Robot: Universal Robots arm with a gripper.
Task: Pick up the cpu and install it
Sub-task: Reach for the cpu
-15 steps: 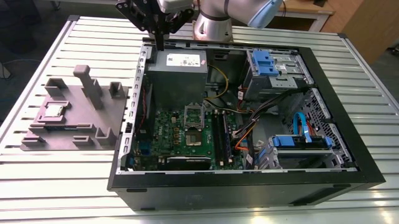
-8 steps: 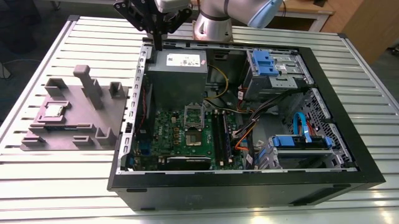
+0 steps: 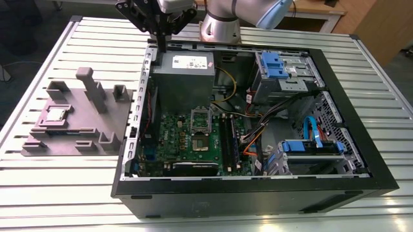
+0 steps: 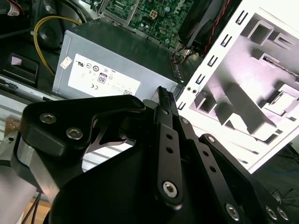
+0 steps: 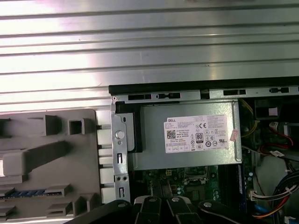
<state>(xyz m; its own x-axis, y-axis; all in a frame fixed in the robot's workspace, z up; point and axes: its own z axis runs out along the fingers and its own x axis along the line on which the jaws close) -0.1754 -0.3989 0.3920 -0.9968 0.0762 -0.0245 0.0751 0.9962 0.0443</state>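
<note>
The gripper hangs with its fingers drawn together and nothing between them, as the second wrist view also shows; it sits above the edge of the case, and the power supply lies just below its tips.

The cpu is well apart from the gripper, lower and off to the exterior view's left of it; it lies flat in a recess of the tray, outside the case, on the table. The posts of the tray stand between gripper and chip, the tallest nearer the gripper than the chip is.

I judge the step in hand to be the reach for the cpu, since nothing has been picked up. To do it well, the fingers should part before the descent, not during it; the path should run over the posts rather than among them, then drop straight down onto the recess. The fingers should sit square to two opposite edges of the chip and close on its thin rim; the shiny top offers no hold. The chip is thin and probably slippery, so a light, level grip seems wise; a tilt could jam it in the recess.

The socket lies inside the case, beyond the power supply from the gripper; whether its frame stands open I cannot tell for sure.
</note>
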